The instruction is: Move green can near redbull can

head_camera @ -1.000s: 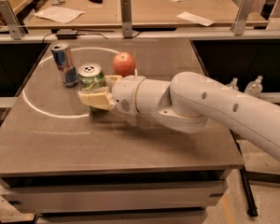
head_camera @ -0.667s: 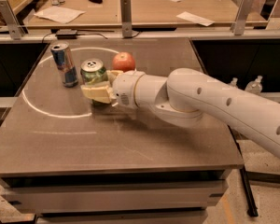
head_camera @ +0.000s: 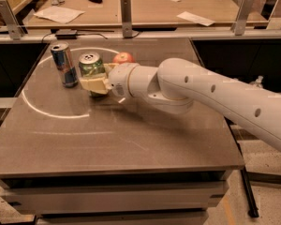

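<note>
Clamping my cream two-finger gripper (head_camera: 94,84) around the wide green metal can (head_camera: 91,63) in the upper left of the frame, just beside the slim blue-and-silver redbull can (head_camera: 64,65), I am risking toppling that slim neighbour by crowding it while letting go.

Gripper (head_camera: 94,84) clamped on green can (head_camera: 91,63), mid-left of table (head_camera: 131,144). Redbull can (head_camera: 64,65) stands just left, only a narrow gap between them. Apple (head_camera: 123,57) sits tight behind the wrist. Arm (head_camera: 215,93) blocks the right side. Open tabletop front and front-left.
</note>
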### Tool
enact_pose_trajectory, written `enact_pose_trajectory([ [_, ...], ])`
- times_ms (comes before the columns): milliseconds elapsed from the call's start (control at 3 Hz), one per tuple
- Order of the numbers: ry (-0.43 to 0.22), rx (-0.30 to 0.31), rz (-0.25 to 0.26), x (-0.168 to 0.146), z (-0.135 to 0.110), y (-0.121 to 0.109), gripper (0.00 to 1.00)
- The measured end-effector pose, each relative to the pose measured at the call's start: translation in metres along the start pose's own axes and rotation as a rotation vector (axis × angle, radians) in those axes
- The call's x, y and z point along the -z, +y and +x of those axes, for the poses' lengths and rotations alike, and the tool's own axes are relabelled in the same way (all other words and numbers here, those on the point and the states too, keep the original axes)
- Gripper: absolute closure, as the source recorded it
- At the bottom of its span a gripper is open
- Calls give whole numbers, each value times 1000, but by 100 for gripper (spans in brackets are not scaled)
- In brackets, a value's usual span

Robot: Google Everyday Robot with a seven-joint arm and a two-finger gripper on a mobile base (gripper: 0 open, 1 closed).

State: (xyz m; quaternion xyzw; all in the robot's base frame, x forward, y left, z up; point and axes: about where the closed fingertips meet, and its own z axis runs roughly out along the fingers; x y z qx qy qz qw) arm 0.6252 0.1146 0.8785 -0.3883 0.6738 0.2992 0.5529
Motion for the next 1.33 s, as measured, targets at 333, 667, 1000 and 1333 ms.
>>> enact_pose_trajectory([
  [333,-10,-12,-10,-19,0,-1,100],
  [667,-19,-31,-20,-37,2,3,100],
  [1000,4,-46,-51,-49,0,11,83],
  [1333,73,-33,-94,-55,-3,15,61],
])
